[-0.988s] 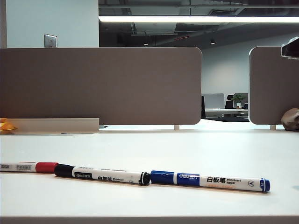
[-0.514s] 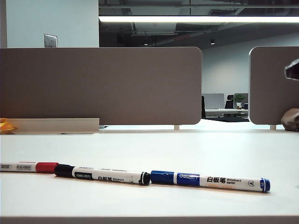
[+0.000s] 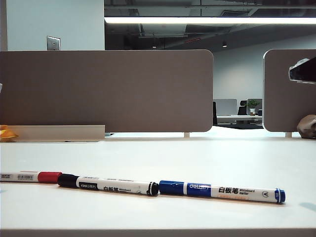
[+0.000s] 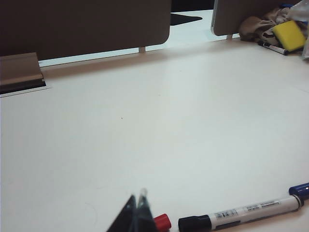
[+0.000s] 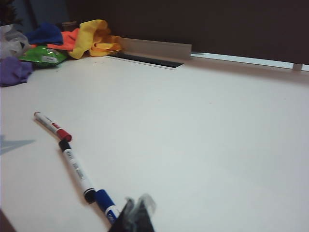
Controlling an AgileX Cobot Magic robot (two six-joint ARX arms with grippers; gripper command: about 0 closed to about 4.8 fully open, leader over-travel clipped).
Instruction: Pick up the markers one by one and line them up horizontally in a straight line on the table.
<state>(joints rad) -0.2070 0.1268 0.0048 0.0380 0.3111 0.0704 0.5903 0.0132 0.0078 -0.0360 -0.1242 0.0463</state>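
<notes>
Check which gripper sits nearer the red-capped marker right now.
Left. The left gripper, shut, hovers right beside the red-capped marker. The right gripper, shut, is at the row's other end, over the blue marker.

The left gripper (image 4: 137,217), its dark fingertips pressed together, hangs above the plain white table (image 4: 159,121), just beside the red-capped marker (image 4: 162,222). Next lies the black-capped white marker (image 4: 241,216), then a blue cap (image 4: 300,189). A yellow sponge (image 4: 288,35) sits far off.
</notes>
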